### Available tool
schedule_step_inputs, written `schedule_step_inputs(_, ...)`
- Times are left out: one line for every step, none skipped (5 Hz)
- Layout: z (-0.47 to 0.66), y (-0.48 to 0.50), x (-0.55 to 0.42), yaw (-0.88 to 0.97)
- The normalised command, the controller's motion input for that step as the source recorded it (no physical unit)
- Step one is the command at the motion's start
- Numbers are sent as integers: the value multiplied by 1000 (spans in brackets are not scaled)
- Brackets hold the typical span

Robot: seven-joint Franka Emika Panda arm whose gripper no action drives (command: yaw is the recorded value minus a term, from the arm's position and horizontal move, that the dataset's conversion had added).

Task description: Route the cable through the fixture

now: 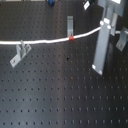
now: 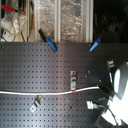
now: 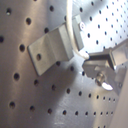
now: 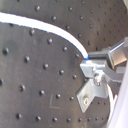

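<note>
1. As the long thin white cable (image 1: 45, 41) lies across the black perforated table (image 1: 55, 95), its red tape band (image 1: 72, 37) sits beside the middle grey metal bracket (image 1: 70, 24).
2. The gripper (image 4: 90, 61) appears closed on the cable partway along.
3. The cable looks light and limp; gripping it partway along seems wise.

one long thin white cable (image 1: 45, 40) with one short red tape band (image 1: 72, 37); three small grey metal l-shaped brackets in the first exterior view, at (image 1: 19, 53), (image 1: 70, 23) and (image 1: 122, 39); two blue clamps (image 2: 48, 40) and (image 2: 95, 44) in the second exterior view; one black perforated board (image 1: 55, 95)
</note>
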Motion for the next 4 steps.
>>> schedule_step_inputs(-323, -321, -301, 511)
schedule_step_inputs(-304, -106, -302, 600)
schedule_step_inputs(-138, 260, -258, 117)
schedule_step_inputs(-83, 379, -362, 0)
